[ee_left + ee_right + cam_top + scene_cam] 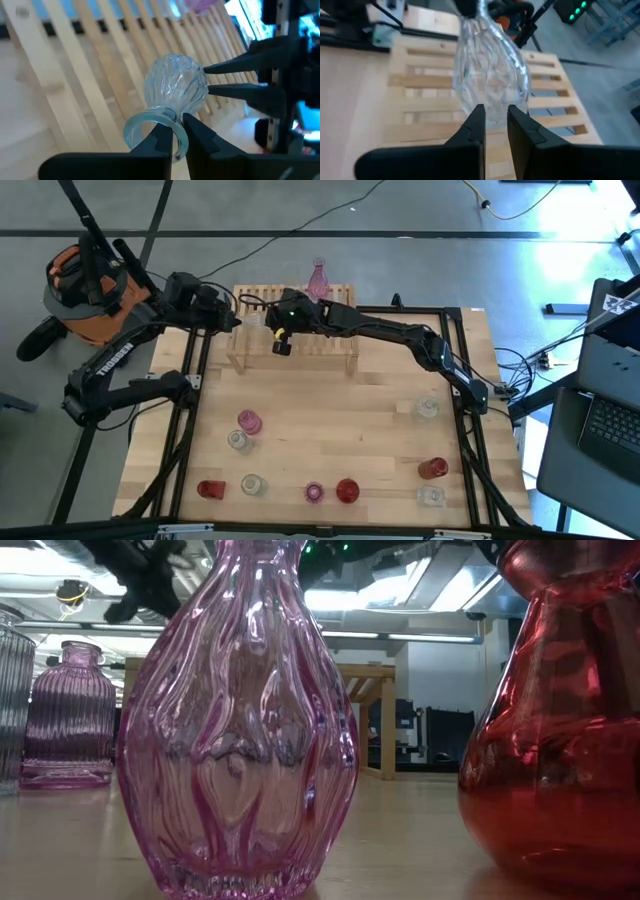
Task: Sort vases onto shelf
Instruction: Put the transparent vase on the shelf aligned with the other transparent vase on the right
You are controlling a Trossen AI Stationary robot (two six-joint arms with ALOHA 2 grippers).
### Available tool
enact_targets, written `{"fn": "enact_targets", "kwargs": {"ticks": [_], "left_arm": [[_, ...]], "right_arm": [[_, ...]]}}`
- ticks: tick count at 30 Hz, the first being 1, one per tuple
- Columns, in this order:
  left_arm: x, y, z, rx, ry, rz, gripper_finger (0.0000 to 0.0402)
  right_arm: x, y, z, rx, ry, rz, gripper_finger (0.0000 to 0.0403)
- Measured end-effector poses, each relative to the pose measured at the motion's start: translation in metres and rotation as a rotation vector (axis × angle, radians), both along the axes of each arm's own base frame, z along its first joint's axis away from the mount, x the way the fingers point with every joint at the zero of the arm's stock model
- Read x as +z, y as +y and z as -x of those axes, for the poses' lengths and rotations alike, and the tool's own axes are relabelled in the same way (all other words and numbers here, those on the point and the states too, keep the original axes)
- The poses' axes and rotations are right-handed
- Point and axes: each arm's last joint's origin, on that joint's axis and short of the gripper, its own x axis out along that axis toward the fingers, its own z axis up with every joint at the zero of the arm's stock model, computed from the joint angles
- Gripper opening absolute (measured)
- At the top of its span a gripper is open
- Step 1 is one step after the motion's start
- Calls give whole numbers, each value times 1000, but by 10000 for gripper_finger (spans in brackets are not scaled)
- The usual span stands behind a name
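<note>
white lettering is printed along the left arm's (118, 358) dark lower link in the high view; it seems to read "trossen", though the letters are too small for certainty. no other text, label, number or sign can be read on the vases, the shelf or the counter.

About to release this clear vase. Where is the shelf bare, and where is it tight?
Shelf: right slats bare up to the pink vase at the back edge. Left half is crowded: left gripper, right gripper and the clear vase.
</note>
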Motion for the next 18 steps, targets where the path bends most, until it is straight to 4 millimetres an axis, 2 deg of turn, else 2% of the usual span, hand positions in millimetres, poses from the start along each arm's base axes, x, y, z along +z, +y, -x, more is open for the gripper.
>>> {"fn": "enact_targets", "kwargs": {"ticks": [6,9,12,18], "left_arm": [[33,-6,3,-171,135,-127,18],[48,-6,-2,-265,239,-184,18],[60,-4,-13,-339,374,-233,18],[79,-3,-40,-439,574,-335,18]], "right_arm": [[29,18,6,221,-71,74,41],[41,27,5,327,-159,59,60],[44,33,3,359,-197,55,112],[46,32,2,251,-201,113,256]]}}
